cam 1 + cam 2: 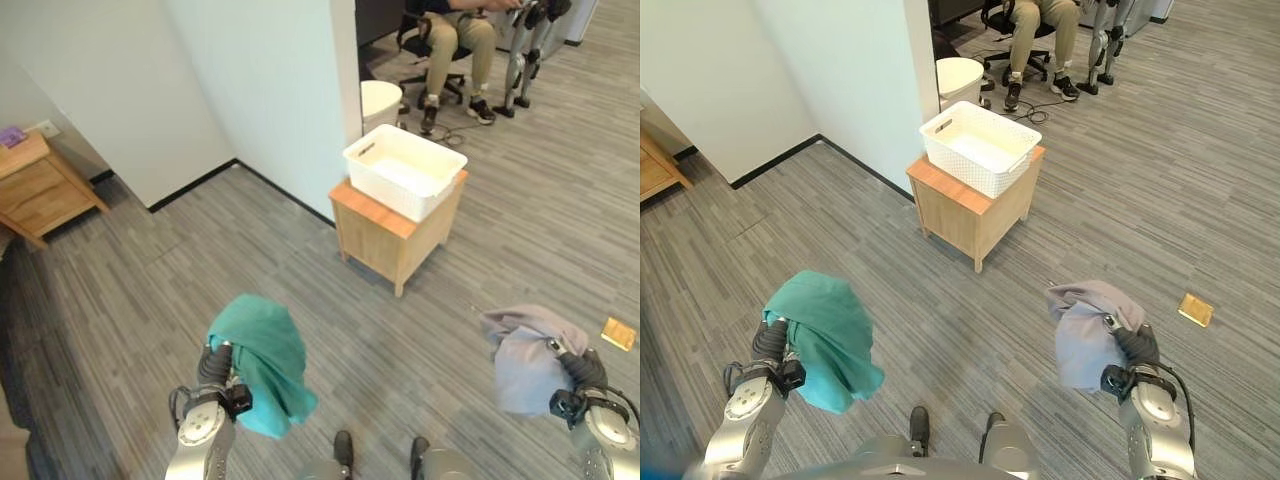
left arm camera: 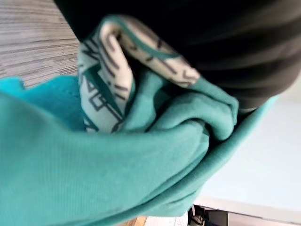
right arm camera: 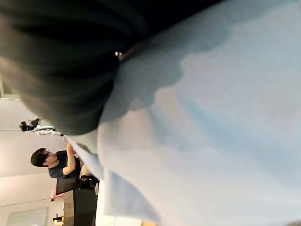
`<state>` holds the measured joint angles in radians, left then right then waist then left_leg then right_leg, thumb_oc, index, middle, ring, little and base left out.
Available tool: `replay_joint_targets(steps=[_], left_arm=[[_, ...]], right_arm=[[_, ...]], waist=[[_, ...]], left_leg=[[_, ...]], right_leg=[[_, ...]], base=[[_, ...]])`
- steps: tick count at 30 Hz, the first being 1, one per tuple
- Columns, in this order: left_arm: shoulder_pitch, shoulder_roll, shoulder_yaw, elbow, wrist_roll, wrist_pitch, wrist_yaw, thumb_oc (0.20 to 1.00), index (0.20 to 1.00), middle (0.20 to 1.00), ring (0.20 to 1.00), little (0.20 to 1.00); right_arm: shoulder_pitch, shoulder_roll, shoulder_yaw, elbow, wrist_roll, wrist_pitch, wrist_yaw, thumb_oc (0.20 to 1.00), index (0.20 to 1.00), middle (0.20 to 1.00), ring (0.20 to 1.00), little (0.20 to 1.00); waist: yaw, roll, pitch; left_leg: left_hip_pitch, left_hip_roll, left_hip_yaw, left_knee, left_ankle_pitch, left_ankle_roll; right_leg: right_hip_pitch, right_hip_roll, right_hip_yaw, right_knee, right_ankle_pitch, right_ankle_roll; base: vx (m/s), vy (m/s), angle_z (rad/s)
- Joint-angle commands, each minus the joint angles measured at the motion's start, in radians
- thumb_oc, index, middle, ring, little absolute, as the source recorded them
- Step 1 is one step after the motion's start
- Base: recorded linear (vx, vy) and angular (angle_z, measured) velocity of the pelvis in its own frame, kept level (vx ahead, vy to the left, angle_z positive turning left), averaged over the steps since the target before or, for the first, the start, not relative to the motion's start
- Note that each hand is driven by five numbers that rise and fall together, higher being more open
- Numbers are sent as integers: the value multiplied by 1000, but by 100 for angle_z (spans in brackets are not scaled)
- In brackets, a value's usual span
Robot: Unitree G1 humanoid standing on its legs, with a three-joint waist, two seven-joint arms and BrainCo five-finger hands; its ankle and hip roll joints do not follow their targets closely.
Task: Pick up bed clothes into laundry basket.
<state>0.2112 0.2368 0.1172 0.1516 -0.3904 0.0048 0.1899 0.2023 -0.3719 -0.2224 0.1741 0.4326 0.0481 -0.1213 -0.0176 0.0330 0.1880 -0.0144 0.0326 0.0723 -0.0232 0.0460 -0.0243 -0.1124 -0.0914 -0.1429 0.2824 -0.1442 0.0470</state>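
A teal cloth hangs bunched over my left hand at the lower left, lifted off the floor. In the left wrist view the teal cloth shows a white patterned lining. A pale grey cloth is draped over my right hand at the lower right, also in the air, and it covers the right wrist view. The white laundry basket stands on a small wooden stand ahead of me, between the two hands and well beyond them. Nothing shows inside the basket.
A white wall corner juts out just left of the stand. Behind it stand a white round bin and a seated person. A wooden bedside table is far left. A small flat tan object lies on the floor right.
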Motion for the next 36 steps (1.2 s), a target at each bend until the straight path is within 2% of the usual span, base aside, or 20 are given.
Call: replay_joint_targets(steps=[1,5,7,10,13,15,17,19,21,23,24,25,26,30,31,32,33,34,35,36], left_arm=[[18,67,136,-63,-8,-49,28,200,200,200,200,200],[32,79,181,-66,0,-49,49,200,200,200,200,200],[30,81,205,-44,-7,-50,73,200,200,200,200,200],[32,78,201,-40,-7,-49,68,200,200,200,200,200],[-9,86,161,-34,-17,-49,46,200,200,200,200,200],[-60,109,122,-21,-1,-44,30,200,200,200,200,200],[-87,127,111,-13,27,-48,16,200,200,200,200,200],[-93,129,99,-16,43,-53,7,200,200,200,200,200],[-88,105,77,-21,23,-61,2,200,200,200,200,200],[-75,74,73,-19,-22,-61,4,200,200,200,200,200],[-75,74,73,-20,-23,-60,4,200,200,200,200,200],[-62,57,66,-31,-60,-60,0,200,200,200,200,200],[-60,57,60,-33,-52,-55,-1,200,200,200,200,200],[-68,58,50,-31,-55,-50,-5,200,200,200,200,200],[-68,59,41,-17,-53,-50,-3,200,200,200,200,200],[-69,59,40,-16,-53,-50,-2,200,200,200,200,200],[-70,56,38,-3,-52,-53,7,200,200,200,200,200],[-70,56,38,-3,-52,-54,7,200,200,200,200,200],[-63,45,39,4,-64,-61,18,200,200,200,200,200],[-64,43,38,8,-62,-62,21,200,200,200,200,200]], right_arm=[[-74,8,-17,-24,-15,-61,0,200,200,200,200,200],[-84,18,-12,-31,-26,-57,1,200,200,200,200,200],[-92,26,1,-48,-50,-62,4,200,200,200,200,200],[-87,33,4,-45,-59,-62,6,200,200,200,200,200],[-80,35,-6,-26,-42,-66,2,200,200,200,200,200],[-66,33,-23,-25,-27,-70,-6,200,200,200,200,200],[-61,35,-17,-30,-39,-73,0,200,200,200,200,200],[-52,24,-14,-26,-57,-72,8,200,200,200,200,200],[-63,-6,14,-12,-52,-68,31,200,200,200,200,200],[-80,-31,21,-13,-26,-67,29,200,200,200,200,200],[-80,-31,21,-13,-25,-67,30,200,200,200,200,200],[-99,-47,25,-14,5,-80,11,200,200,200,200,200],[-106,-57,23,-12,1,-85,1,200,200,200,200,200],[-113,-71,11,-20,-8,-82,-18,200,200,200,200,200],[-115,-77,8,-24,-10,-91,-25,200,200,200,200,200],[-115,-77,8,-25,-10,-91,-25,200,200,200,200,200],[-122,-88,20,-28,-25,-87,-22,200,200,200,200,200],[-123,-88,20,-28,-25,-87,-22,200,200,200,200,200],[-142,-101,40,-27,-48,-78,-11,200,200,200,200,200],[-150,-100,49,-27,-50,-78,-9,200,200,200,200,200]], waist=[[23,-49,13],[31,-39,24],[32,-15,52],[21,-4,65],[-39,-7,76],[-98,-19,76],[-118,-14,63],[-134,-19,43],[-133,2,11],[-123,-8,11],[-130,-14,8],[-77,-47,46],[-57,-60,63],[-7,-78,93],[6,-58,96],[8,-63,96],[28,-41,93],[27,-46,93],[50,-30,78],[50,-26,72]], left_leg=[[16,45,14,121,-115,-12],[14,27,7,121,-126,15],[36,13,23,106,-130,54],[80,3,25,76,-138,61],[177,1,-4,30,-189,34],[265,7,-46,10,-240,-1],[340,24,-49,-7,-280,-24],[387,27,-52,12,-297,-40],[362,71,-41,248,-185,-96],[275,80,-48,610,38,-136],[261,74,-57,621,39,-137],[96,70,-36,866,56,-119],[26,74,-17,906,15,-96],[-142,126,58,825,-25,-80],[-181,161,84,604,-26,-82],[-177,155,90,591,-17,-80],[-179,125,35,405,-10,-76],[-173,117,38,387,4,-74],[-149,85,-74,231,22,-85],[-134,90,-91,179,46,-93]], right_leg=[[147,-71,8,-219,97,92],[93,-95,24,-98,92,109],[5,-140,-9,144,179,115],[-75,-145,-10,258,202,115],[-207,-100,-29,71,190,115],[-261,-74,-16,-182,252,143],[-277,-70,-144,-313,304,160],[-279,-79,-196,-300,322,155],[-221,-57,-213,-197,292,90],[-151,-35,-194,-169,238,31],[-155,-43,-198,-170,241,29],[-48,-16,-170,-195,193,-15],[-5,-3,-159,-217,173,-25],[101,6,-138,-272,144,-16],[139,18,-127,-279,119,3],[137,12,-124,-280,123,4],[161,19,-92,-271,91,13],[159,13,-92,-271,93,13],[187,18,-49,-263,76,24],[197,18,-37,-263,72,27]], base=[[13,113,-10],[8,176,-8],[-6,269,2],[144,171,-2],[469,25,-3],[639,-115,91],[547,-125,100],[693,-202,-51],[846,-287,7],[528,-283,17],[597,-413,2],[505,-377,-24],[714,-457,-10],[413,-107,-38],[318,54,-36],[609,173,-26],[279,118,-25],[580,224,-33],[415,138,-57],[518,171,-88]])
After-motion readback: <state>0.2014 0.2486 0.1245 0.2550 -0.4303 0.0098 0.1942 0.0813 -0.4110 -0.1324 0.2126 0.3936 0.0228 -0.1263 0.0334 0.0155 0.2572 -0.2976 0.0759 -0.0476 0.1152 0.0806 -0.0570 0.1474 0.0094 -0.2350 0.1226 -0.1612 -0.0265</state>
